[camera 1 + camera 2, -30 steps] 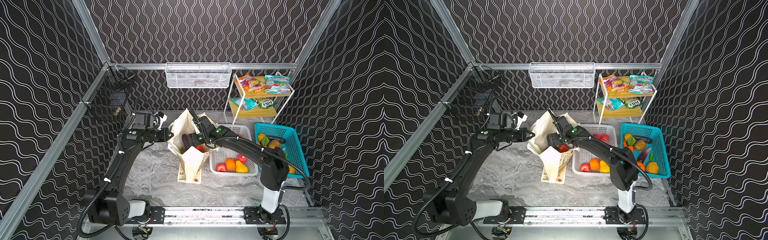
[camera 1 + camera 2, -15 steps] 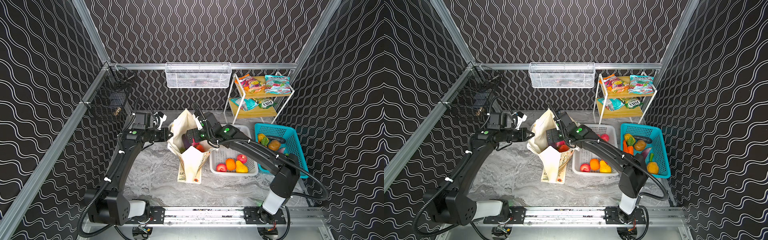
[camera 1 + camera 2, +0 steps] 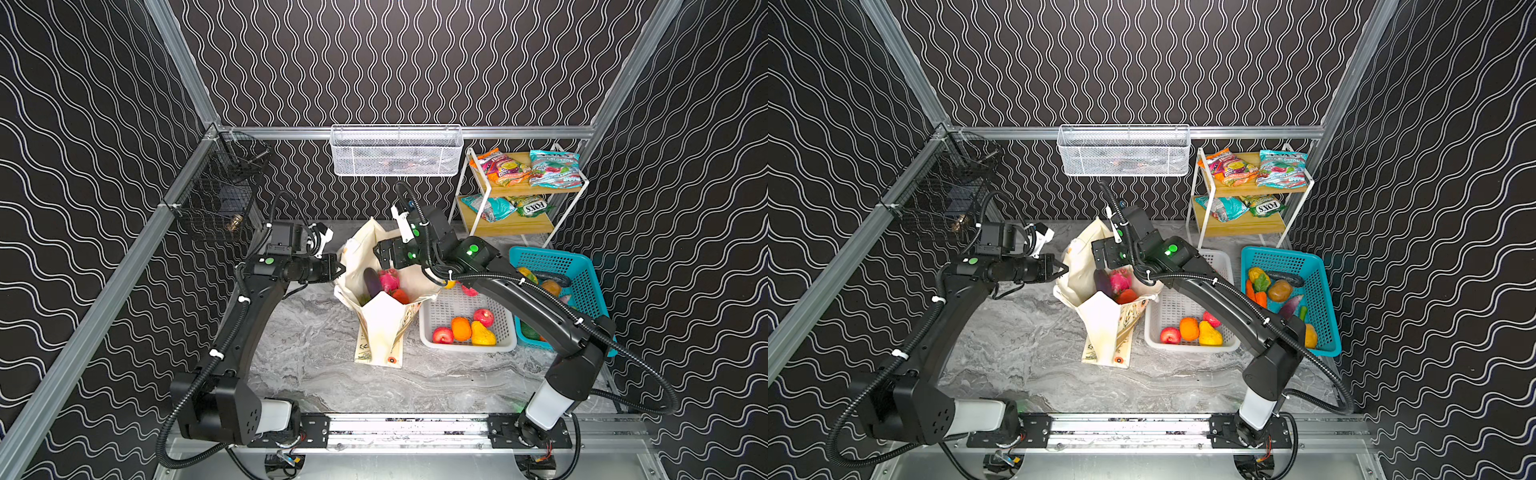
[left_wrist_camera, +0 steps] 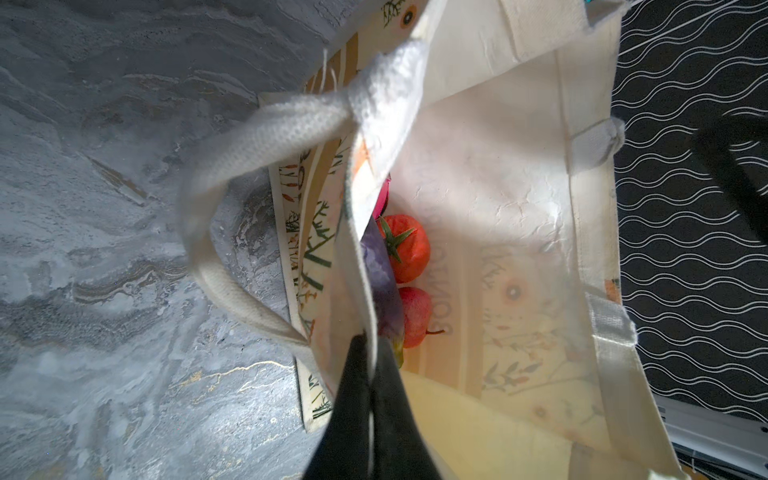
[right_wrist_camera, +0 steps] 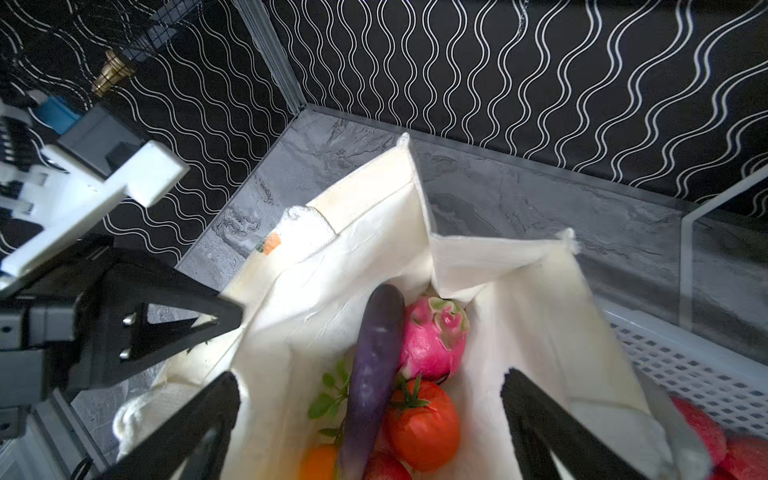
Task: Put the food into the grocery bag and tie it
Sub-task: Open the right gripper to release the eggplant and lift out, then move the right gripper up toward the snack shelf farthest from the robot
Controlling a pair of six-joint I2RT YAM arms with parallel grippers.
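Right wrist: right tool (image 5: 372,378) gapes above grocery bag (image 5: 365,232) rim.

left gripper (image 3: 340,270): clamped | right gripper (image 5: 370,378): jaws wide apart

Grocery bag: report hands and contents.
Left hand shut on tote rim. Right hand open over the mouth, empty. Dragon fruit, eggplant, tomato inside. Nothing blocking.

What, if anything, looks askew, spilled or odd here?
Nothing is spilled. The cream canvas tote bag sags: its near wall is creased into a point while the left hand pinches its rim. A purple aubergine stands nearly on end among the fruit inside.
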